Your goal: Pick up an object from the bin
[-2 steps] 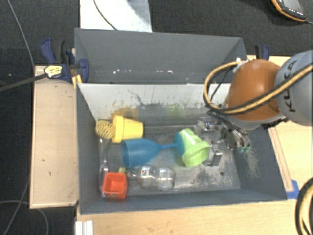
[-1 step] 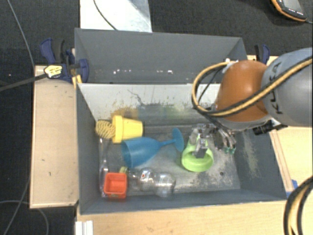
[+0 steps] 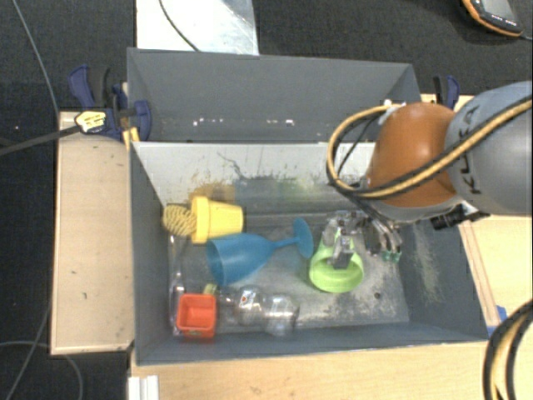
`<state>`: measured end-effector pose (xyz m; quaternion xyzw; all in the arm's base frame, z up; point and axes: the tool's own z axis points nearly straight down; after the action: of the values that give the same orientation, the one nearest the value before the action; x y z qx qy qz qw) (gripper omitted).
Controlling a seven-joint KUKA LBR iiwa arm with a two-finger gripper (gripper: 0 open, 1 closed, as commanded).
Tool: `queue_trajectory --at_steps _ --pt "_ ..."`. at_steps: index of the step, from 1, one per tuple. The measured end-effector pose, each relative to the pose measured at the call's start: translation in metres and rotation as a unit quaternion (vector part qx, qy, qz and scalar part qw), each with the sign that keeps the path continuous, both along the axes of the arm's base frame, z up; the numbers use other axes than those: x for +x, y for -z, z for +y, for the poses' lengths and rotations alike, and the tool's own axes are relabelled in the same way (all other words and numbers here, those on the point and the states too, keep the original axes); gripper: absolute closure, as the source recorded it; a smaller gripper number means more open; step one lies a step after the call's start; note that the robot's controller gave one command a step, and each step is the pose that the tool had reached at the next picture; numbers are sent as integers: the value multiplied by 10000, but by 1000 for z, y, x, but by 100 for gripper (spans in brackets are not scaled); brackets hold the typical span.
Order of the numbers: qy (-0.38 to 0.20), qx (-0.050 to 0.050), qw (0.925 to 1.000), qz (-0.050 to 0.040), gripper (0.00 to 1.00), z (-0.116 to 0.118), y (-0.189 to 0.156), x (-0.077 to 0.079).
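Note:
My gripper (image 3: 342, 255) hangs low at the right of the bin floor, its fingers right over a lime green round ring-like piece (image 3: 335, 275). One fingertip seems to dip into the green piece's middle. Just to the left lies a blue plastic goblet (image 3: 246, 256) on its side, its foot pointing toward the gripper.
A yellow cone-shaped cup with a ribbed tan end (image 3: 205, 217) lies at the back left. A clear plastic bottle (image 3: 260, 307) and a red-orange block (image 3: 197, 314) rest along the front left. The arm with its orange cover fills the right side above the bin.

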<state>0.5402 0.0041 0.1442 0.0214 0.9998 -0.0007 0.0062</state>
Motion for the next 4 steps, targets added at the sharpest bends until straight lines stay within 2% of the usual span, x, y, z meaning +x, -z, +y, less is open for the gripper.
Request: queue_trajectory --at_steps 1,2,3,4 --pt "16 5 10000 -28 100 6 -7 -1" --pt "-60 0 10000 -6 100 3 -113 6" --pt "228 7 9997 -2 100 -28 -40 -6" --pt "549 33 9984 -106 100 44 -99 -24"
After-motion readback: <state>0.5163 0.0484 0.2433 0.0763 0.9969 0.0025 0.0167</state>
